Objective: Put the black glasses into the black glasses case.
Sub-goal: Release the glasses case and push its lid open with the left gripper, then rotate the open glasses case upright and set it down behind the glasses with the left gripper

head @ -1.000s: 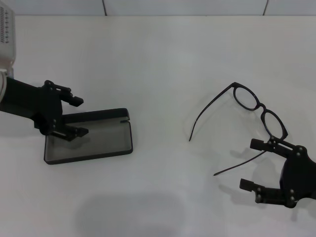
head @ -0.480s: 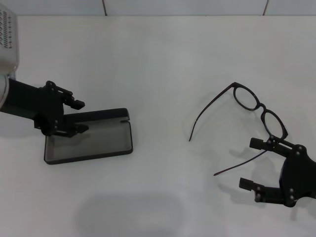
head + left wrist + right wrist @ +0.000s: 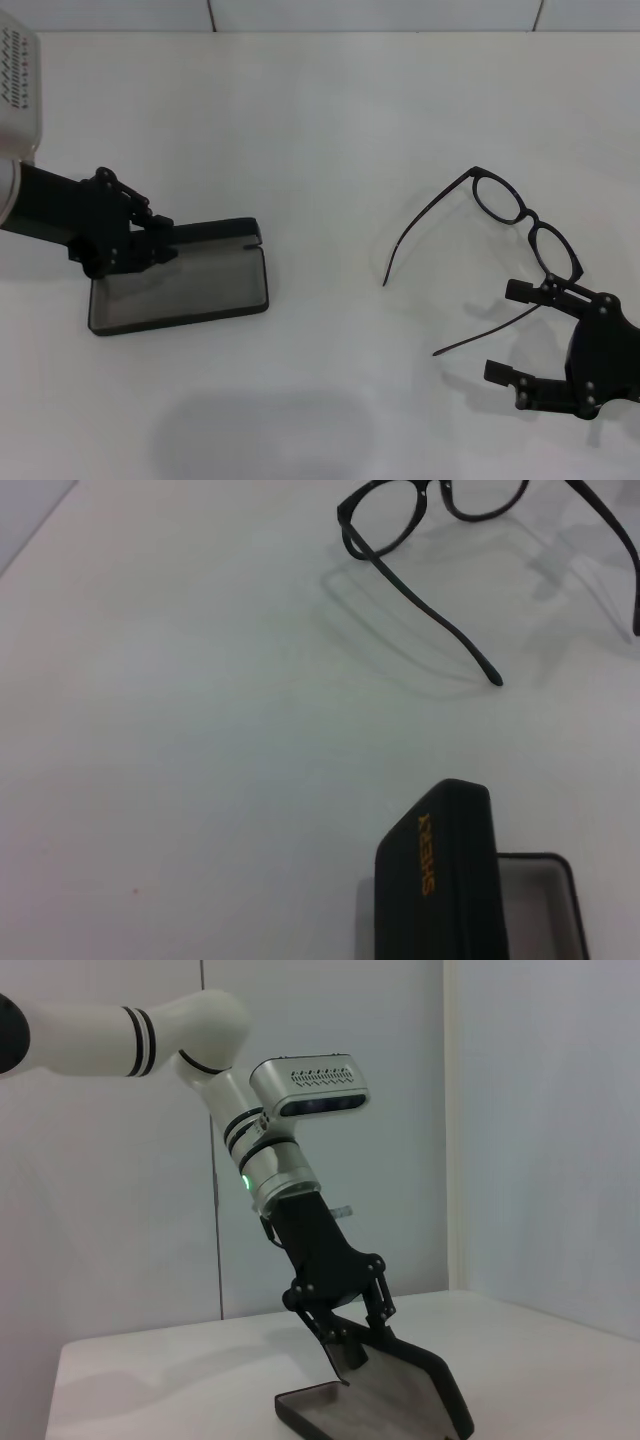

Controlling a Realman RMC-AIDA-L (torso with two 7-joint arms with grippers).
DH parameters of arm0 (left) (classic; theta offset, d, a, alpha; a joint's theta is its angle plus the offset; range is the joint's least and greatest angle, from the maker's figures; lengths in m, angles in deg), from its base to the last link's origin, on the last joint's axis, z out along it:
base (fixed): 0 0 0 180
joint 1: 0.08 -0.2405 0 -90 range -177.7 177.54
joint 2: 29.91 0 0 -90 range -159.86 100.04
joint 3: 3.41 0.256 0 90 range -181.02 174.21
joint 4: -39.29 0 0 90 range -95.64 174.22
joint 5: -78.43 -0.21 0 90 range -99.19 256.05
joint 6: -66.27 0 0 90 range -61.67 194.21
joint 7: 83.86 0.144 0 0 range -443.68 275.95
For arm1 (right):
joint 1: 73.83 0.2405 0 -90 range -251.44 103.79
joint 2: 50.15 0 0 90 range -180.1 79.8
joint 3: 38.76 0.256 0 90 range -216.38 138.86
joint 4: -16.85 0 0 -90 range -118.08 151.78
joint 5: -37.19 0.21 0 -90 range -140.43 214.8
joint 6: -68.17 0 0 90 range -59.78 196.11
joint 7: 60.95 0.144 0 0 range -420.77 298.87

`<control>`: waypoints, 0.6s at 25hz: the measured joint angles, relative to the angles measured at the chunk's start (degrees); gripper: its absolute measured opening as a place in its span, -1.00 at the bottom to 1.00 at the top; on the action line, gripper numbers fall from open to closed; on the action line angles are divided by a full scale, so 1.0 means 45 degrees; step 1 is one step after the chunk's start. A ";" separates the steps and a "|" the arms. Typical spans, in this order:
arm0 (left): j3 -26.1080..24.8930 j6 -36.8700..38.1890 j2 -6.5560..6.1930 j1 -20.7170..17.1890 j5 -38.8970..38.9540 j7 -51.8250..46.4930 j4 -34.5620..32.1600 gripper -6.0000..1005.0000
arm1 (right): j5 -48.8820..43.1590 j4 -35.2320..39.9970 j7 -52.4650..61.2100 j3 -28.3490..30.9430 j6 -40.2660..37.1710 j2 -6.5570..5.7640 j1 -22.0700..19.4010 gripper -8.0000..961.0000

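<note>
The black glasses (image 3: 531,216) lie unfolded on the white table at the right, both temple arms pointing toward the front. They also show in the left wrist view as the black glasses (image 3: 372,552). My right gripper (image 3: 505,332) rests open just in front of them, its upper finger beside the near lens and over the near temple arm. At the left lies the black glasses case (image 3: 185,292), open, with grey lining and its lid (image 3: 440,875) standing up. My left gripper (image 3: 158,242) is closing on the lid's end edge, as the right wrist view shows for the same left gripper (image 3: 350,1345).
The white table (image 3: 320,120) stretches between case and glasses with nothing on it. A pale wall runs along its far edge. My left arm (image 3: 250,1130) reaches down to the case from the far left.
My left gripper's fingers have gone from wide open to about half open, closing on the case lid. The right gripper and the glasses have not moved.
</note>
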 joint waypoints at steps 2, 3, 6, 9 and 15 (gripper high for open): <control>0.0000 -0.0007 0.0010 -0.0027 -0.0001 0.0037 0.0001 -0.06 | -0.0001 0.0000 0.0005 0.0000 0.0002 0.0010 0.0001 0.84; 0.0000 -0.0012 0.0015 -0.0029 0.0011 0.0040 0.0000 -0.08 | -0.0001 0.0000 0.0005 0.0000 0.0003 0.0013 0.0001 0.84; -0.0002 -0.0015 0.0028 -0.0033 0.0073 0.0043 -0.0030 -0.31 | -0.0001 0.0000 0.0004 0.0000 0.0005 0.0014 0.0001 0.84; -0.0006 -0.0015 0.0081 -0.0047 0.0079 0.0045 -0.0113 -0.48 | -0.0001 0.0000 0.0005 0.0000 0.0008 0.0014 0.0001 0.84; -0.0012 -0.0014 0.0170 -0.0051 0.0085 0.0046 -0.0149 -0.58 | -0.0002 -0.0017 0.0004 0.0000 0.0018 0.0015 0.0000 0.84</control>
